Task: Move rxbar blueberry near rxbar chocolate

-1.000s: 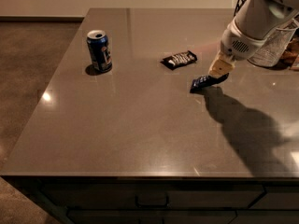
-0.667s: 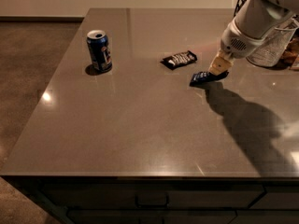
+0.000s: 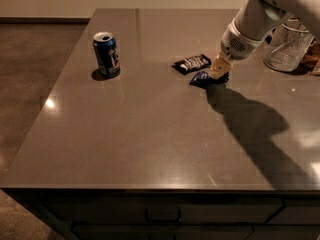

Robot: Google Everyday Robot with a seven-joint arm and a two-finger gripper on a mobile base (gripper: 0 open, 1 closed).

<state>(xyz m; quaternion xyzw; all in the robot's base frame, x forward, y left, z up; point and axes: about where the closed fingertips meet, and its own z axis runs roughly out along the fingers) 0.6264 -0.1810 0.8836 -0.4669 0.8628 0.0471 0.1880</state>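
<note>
Pincer (image 3: 218,74) and blue bar (image 3: 201,78) meet in the right half of the counter (image 3: 150,139), towards its back. The white arm (image 3: 256,23) slants down from the upper right corner, and its tan fingers (image 3: 218,68) are opening at the right end of the blue bar as if letting it go. The rest of that bar sticks out to the left of the pincer, low over the counter, its dark blue wrapper crinkled. The black bar (image 3: 191,63) lies flat just behind and slightly left of the blue one, its white lettering facing up; the two bars are near each other, with a thin strip of counter showing between them. A blue can (image 3: 106,54) stands upright well apart, towards the left edge. A clear glass jug (image 3: 286,48) stands behind the arm at the right edge. The arm's dark shadow (image 3: 250,121) stretches from the blue bar towards the front right of the counter.
</note>
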